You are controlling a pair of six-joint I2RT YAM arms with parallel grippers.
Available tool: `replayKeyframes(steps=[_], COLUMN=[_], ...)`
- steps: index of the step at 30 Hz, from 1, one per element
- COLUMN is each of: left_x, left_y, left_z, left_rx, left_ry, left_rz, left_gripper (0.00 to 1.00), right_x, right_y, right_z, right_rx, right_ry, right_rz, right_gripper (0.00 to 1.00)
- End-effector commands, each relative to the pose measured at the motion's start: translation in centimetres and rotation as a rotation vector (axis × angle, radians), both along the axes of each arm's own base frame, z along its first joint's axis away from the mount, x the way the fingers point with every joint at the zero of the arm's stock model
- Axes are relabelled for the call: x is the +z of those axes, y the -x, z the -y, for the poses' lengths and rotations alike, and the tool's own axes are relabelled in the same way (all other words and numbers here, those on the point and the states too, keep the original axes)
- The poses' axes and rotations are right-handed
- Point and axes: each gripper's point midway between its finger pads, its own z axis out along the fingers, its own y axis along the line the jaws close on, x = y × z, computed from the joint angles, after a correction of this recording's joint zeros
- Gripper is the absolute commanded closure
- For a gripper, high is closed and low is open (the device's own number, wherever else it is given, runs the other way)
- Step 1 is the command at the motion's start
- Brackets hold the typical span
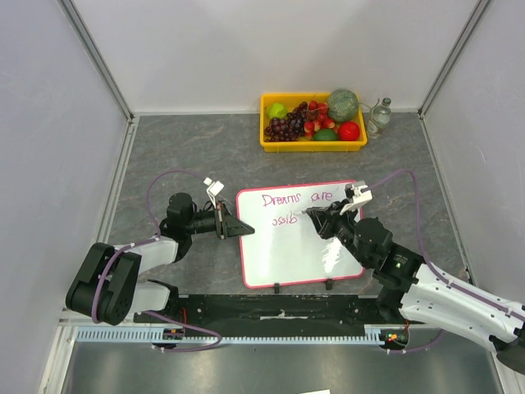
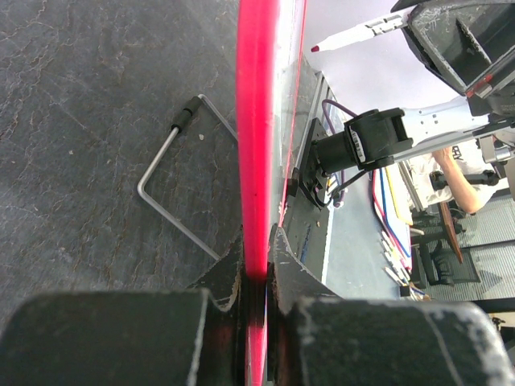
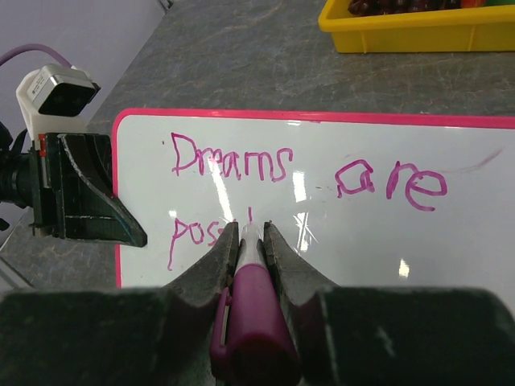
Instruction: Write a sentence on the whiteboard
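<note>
Sentence (image 3: 233, 161) on whiteboard (image 3: 451, 257), second line half behind marker (image 3: 253, 314) in right jaws

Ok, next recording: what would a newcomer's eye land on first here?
The magenta sentence, "Dreams are" plus a half-written second line, on the whiteboard mid-table. The right gripper is shut on a magenta marker pointed at that second line, while the left gripper clamps the board's left edge. A yellow tray of fruit sits at the far edge.
</note>
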Motion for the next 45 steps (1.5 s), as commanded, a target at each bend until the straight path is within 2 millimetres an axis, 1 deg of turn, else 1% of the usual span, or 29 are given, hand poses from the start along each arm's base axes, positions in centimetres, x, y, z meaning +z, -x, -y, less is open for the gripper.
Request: replayKeyframes(steps=[1,10,16,20,23,24,26,38,45], left_x=[-2.7,-2.7,-2.7,-2.6,-2.7,-2.7,-2.7,-2.7,-2.8], left_y=[-0.7,-0.7,-0.7,-0.7,-0.7,-0.7,-0.7,-0.7,-0.7], left_z=[-0.7,-0.7,-0.6,-0.7,-0.7,-0.7,-0.7,-0.7,-0.7], left_rx=[0.054,0.053,0.051,0.053,0.053,0.053,0.053,0.053,0.054], left_ry=[-0.093,-0.093,-0.093,-0.092,-0.093,-0.093,-0.093,-0.093,-0.095], left_rz=[0.056,0.056,0.056,0.058,0.056,0.058,0.055,0.055,0.055], left_gripper=[0.98,0.98,0.98,0.98,0.98,0.98,0.98,0.98,0.98], right_x=[2.3,2.0,0.8,-0.1,-0.4,-1.0,-1.3,-2.9,-3.4], right_y=[-0.9,-1.6,-1.6,-1.2,-1.0,-0.8,-0.6,0.4,0.8], right_z=[1.1,1.6,1.7,1.6,1.6,1.8,1.8,1.3,1.5], right_rx=[-0.066,-0.101,-0.105,-0.083,-0.071,-0.069,-0.062,-0.003,0.010], right_ry=[-0.018,-0.001,0.024,0.039,0.041,0.060,0.068,0.090,0.100], right_rz=[0.031,0.023,0.001,-0.016,-0.017,-0.032,-0.039,-0.079,-0.094], right_gripper=[1.00,1.00,1.00,1.00,1.00,1.00,1.00,1.00,1.00])
